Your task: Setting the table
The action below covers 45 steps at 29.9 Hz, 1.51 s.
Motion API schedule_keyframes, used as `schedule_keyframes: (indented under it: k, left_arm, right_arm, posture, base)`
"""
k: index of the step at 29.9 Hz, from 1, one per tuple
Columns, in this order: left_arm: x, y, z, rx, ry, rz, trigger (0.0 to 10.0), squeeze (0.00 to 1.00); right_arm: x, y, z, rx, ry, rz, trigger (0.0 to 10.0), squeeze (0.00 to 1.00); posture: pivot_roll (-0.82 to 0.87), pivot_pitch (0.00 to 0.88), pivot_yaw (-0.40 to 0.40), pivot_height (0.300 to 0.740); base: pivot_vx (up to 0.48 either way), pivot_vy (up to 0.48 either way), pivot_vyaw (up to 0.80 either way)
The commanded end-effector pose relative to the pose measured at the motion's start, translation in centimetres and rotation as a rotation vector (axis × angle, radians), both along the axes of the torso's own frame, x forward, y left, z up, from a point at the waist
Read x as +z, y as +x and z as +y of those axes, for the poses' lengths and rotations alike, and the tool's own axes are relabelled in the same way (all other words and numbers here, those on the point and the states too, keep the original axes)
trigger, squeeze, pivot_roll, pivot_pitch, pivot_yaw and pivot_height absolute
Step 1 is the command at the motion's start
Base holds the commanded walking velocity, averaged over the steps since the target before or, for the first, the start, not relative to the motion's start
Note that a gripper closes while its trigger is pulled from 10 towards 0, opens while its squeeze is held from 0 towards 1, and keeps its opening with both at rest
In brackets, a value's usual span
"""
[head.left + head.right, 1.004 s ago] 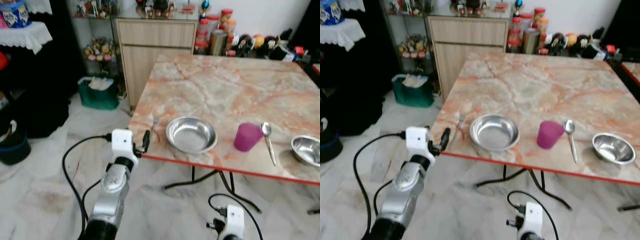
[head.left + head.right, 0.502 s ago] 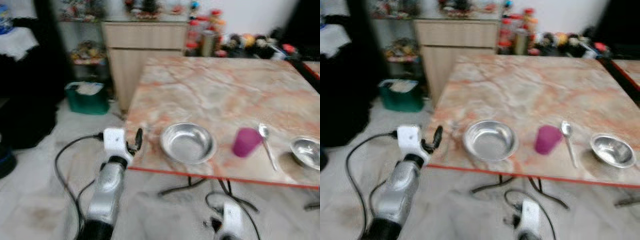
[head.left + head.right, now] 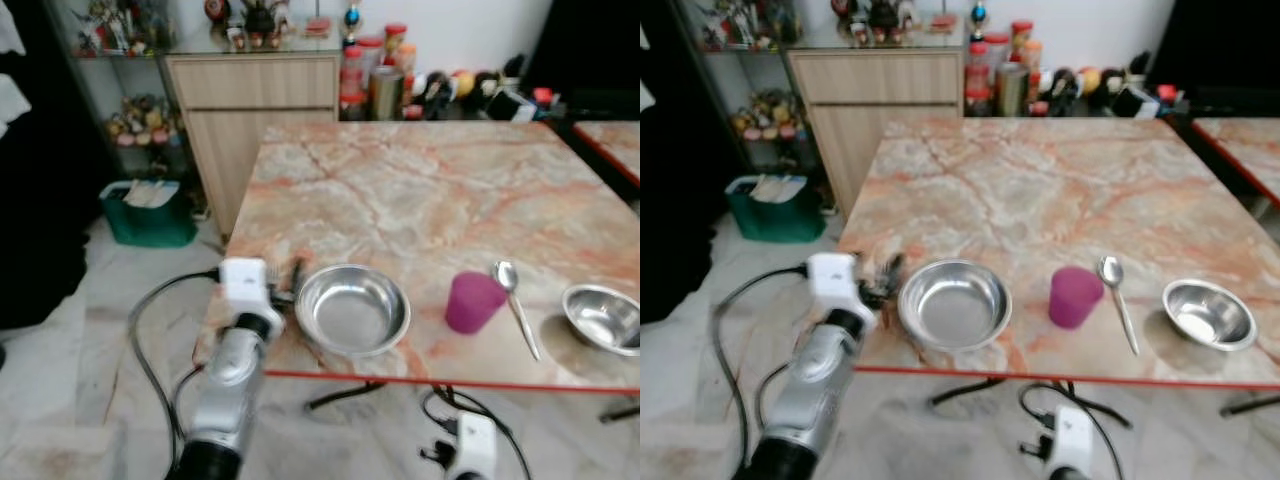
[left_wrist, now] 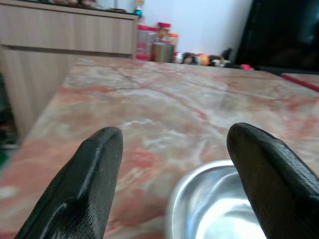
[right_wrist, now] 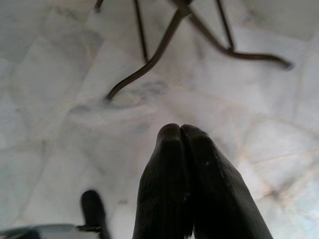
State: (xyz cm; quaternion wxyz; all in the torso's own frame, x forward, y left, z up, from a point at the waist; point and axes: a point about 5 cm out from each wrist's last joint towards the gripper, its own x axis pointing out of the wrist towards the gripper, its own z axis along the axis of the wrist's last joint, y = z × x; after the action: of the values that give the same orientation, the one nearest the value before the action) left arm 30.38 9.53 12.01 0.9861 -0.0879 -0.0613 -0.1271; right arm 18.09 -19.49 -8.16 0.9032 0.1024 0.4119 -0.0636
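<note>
Jaws of left gripper (image 4: 172, 164) wide apart, empty, beside bowl (image 3: 352, 310)

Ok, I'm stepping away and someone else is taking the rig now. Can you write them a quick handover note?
Left gripper: open, holding nothing, over the table's near left edge beside the big steel bowl.
Right gripper: shut, empty, hanging idle below the table and pointing at the floor.
On the marble table: big bowl, purple cup, spoon lying beside the cup, smaller steel bowl at the right end.
Done: those pieces are laid along the front edge.
Left: cannot tell what else is meant to go on.
</note>
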Motion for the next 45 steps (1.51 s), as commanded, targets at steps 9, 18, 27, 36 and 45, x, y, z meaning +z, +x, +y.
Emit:
schedule_keyframes:
  k: [9,18,27,36,45]
  left_arm:
    - [0.6,-0.5,2.1,0.031,-0.076,0.046,10.0,0.00]
    - [2.4,-0.6,1.7,-0.021,-0.206,0.114,10.0,0.00]
    - [1.7,-0.2,-0.7,-0.115,-0.239,0.315,10.0,0.09]
    - [-0.1,-0.3,-2.6,-0.180,-0.214,0.472,10.0,1.00]
    - [-0.9,-0.3,-3.0,-0.207,-0.144,0.553,10.0,0.00]
  right_arm:
    - [-0.2,-0.2,1.1,-0.009,0.019,0.008,10.0,0.00]
    - [-0.9,-1.9,0.4,-0.037,0.017,0.040,10.0,0.00]
    - [-0.7,-1.4,0.3,-0.051,0.018,0.027,10.0,0.00]
    - [-0.4,-0.9,0.3,-0.045,0.018,0.014,10.0,0.00]
    - [-0.4,-0.8,0.5,-0.043,0.021,0.010,10.0,0.00]
  posture:
    - [0.04,0.011,-0.034,0.740]
    - [0.04,0.019,-0.028,0.740]
    - [0.04,0.022,-0.030,0.740]
    - [0.03,0.018,-0.028,0.740]
    - [0.03,0.020,-0.024,0.740]
  base:
    - [0.000,0.000,0.00]
    - [0.000,0.000,0.00]
    - [0.000,0.000,0.00]
    - [0.000,0.000,0.00]
    - [0.000,0.000,0.00]
